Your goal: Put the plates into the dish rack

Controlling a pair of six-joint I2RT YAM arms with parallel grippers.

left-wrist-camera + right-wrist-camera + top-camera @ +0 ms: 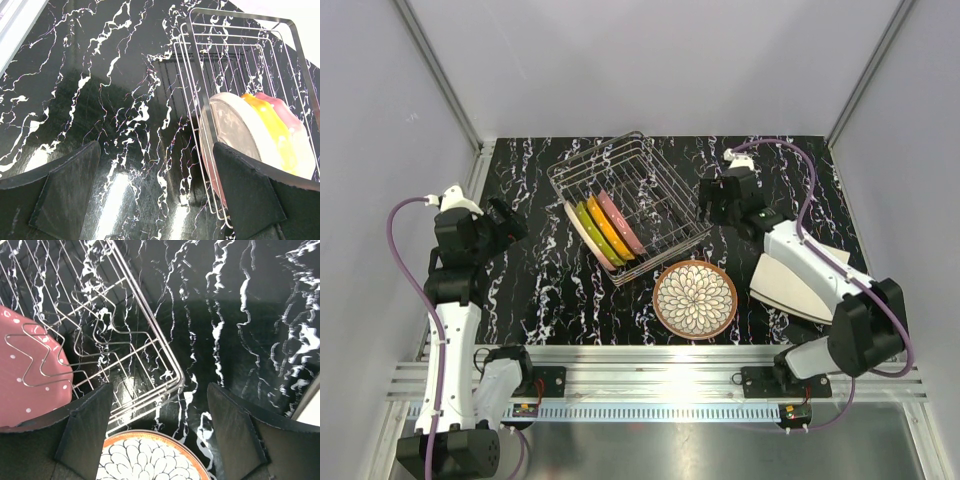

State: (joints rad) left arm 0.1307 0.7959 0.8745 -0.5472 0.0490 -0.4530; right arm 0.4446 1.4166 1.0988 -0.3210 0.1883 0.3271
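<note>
The wire dish rack (pixel 630 205) stands mid-table, and cream, lime-green (pixel 595 236), orange and pink plates (pixel 620 222) stand on edge in it. A brown-rimmed petal-patterned plate (pixel 695 298) lies flat just in front of the rack's right corner. A cream squarish plate (pixel 790 285) lies at the right, partly under the right arm. My right gripper (pixel 715 205) hovers open over the rack's right corner (pixel 172 375) and the petal plate (pixel 150 460), holding nothing. Left of the rack (pixel 240 50), my left gripper (pixel 510 222) is wide open and empty; the cream plate (pixel 240 130) faces it.
The black marbled tabletop (pixel 550 290) is bounded by grey walls at the back and sides and a metal rail (pixel 650 370) at the near edge. A purple cable loops over each arm.
</note>
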